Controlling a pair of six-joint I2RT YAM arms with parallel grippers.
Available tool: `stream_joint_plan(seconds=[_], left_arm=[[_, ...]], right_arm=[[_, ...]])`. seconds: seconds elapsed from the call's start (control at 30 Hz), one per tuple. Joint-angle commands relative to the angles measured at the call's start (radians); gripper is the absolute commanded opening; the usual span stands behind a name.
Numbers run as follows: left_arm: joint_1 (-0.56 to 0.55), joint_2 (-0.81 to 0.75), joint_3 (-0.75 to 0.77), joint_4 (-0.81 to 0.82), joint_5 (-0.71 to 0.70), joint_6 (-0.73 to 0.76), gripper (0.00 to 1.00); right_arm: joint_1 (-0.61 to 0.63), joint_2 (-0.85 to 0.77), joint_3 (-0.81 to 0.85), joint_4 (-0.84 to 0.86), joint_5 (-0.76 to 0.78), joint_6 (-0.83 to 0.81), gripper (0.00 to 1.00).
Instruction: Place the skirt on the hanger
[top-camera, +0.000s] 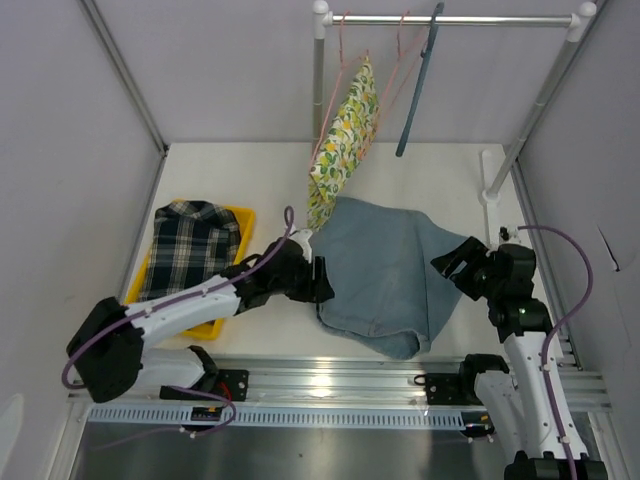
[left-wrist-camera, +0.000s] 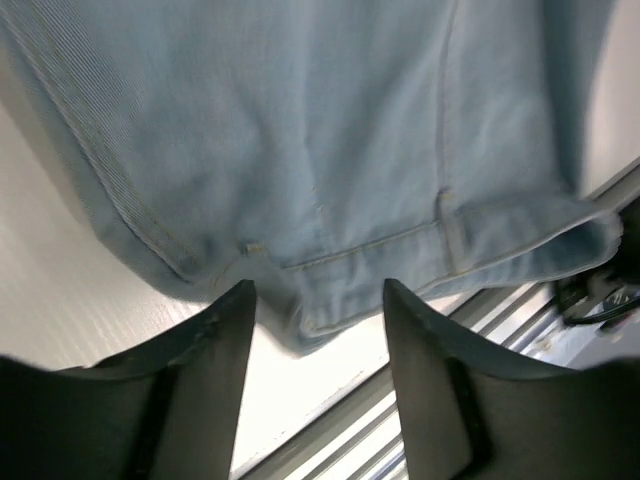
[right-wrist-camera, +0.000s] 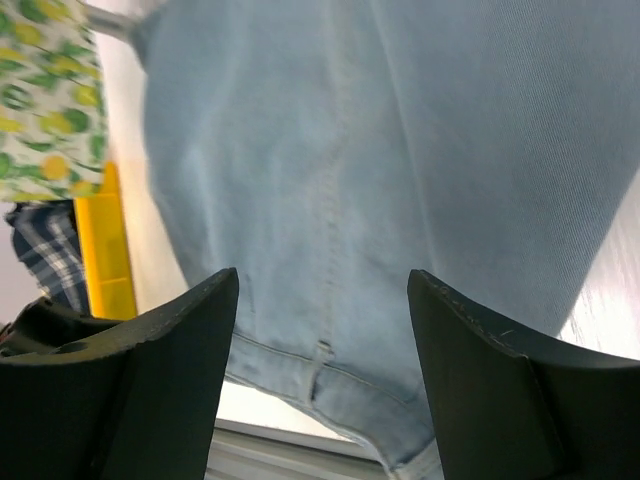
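The lemon-print skirt (top-camera: 346, 140) hangs from a thin pink wire hanger (top-camera: 336, 75) on the rail at the back, its lower corner reaching down to the table. A corner of the skirt shows in the right wrist view (right-wrist-camera: 45, 100). A second pink hanger (top-camera: 398, 60) hangs bare beside it. My left gripper (top-camera: 322, 279) is open and empty at the left edge of the blue denim skirt (top-camera: 385, 272), whose hem lies ahead of the open jaws (left-wrist-camera: 320, 290). My right gripper (top-camera: 452, 262) is open and empty at the denim skirt's right edge (right-wrist-camera: 322, 280).
A thicker blue-grey hanger (top-camera: 420, 85) hangs on the white rail (top-camera: 450, 19). A dark plaid shirt (top-camera: 190, 248) lies on a yellow tray (top-camera: 243, 218) at the left. The rack's right post (top-camera: 530, 130) stands at the back right. Metal rails (top-camera: 330, 378) run along the near edge.
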Motion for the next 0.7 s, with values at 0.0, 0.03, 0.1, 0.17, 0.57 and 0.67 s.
stream_joint_plan(seconds=[0.0,0.03,0.1,0.17,0.57,0.67], left_arm=[[0.002,-0.148,0.036,0.011,-0.086,0.018,0.65],[0.002,-0.170,0.048,-0.032,-0.097,0.029,0.66],[0.002,-0.216,0.109,-0.072,-0.102,0.059,0.67],[-0.001,-0.245,0.151,-0.093,-0.082,0.088,0.66],[-0.005,-0.189,0.746,-0.026,-0.339,0.337,0.68],[-0.004,-0.060,0.902,0.083,-0.416,0.447,0.71]], right_arm=[[0.003,0.002,0.121,-0.026,0.046,-0.046,0.74],[0.003,0.004,0.138,-0.026,0.053,-0.050,0.74],[0.003,0.020,0.193,-0.026,0.063,-0.060,0.74],[0.004,0.037,0.234,-0.023,0.060,-0.064,0.72],[0.015,0.151,0.293,0.055,0.024,-0.075,0.70],[0.018,0.149,0.287,0.063,0.018,-0.080,0.70]])
